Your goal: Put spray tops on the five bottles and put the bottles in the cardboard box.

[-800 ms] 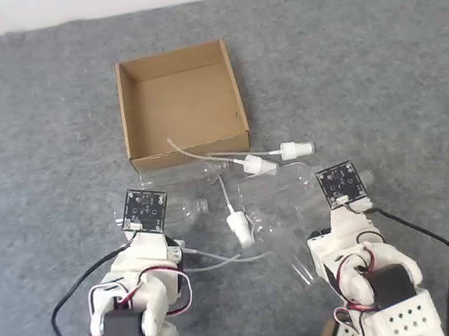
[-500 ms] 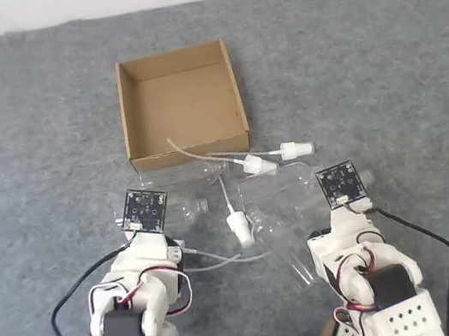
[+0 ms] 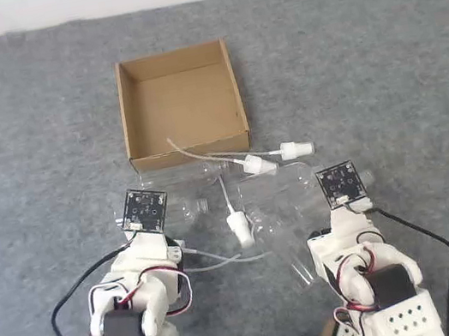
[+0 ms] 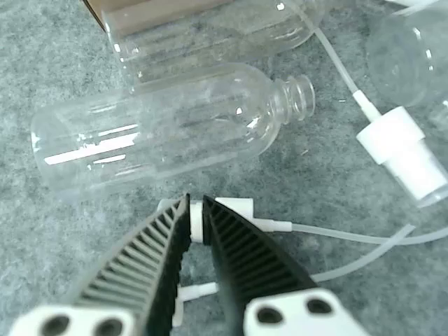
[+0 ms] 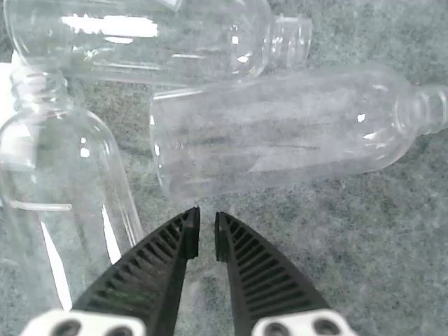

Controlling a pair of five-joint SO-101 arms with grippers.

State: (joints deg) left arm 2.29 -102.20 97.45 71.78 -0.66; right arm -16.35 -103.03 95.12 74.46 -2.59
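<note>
The open cardboard box (image 3: pixel 178 102) stands at the back of the table with nothing in it. In front of it several clear bottles lie on their sides without tops, among them one (image 3: pixel 182 211) by the left arm (image 3: pixel 148 251) and one (image 3: pixel 283 245) by the right arm (image 3: pixel 351 233). White spray tops (image 3: pixel 241 228) (image 3: pixel 259 164) (image 3: pixel 295 149) with thin tubes lie among them. My left gripper (image 4: pixel 194 203) is slightly open, just short of a bottle (image 4: pixel 175 133), with a spray top (image 4: pixel 234 206) lying under its tips. My right gripper (image 5: pixel 206 213) is shut, holding nothing, just short of two bottles (image 5: pixel 280 133) (image 5: pixel 63 182).
Grey carpet (image 3: pixel 397 59) covers the table, with free room to the left and right of the box and the bottles. Another spray top (image 4: pixel 402 154) lies beside the left gripper's bottle. Cables hang from both arms.
</note>
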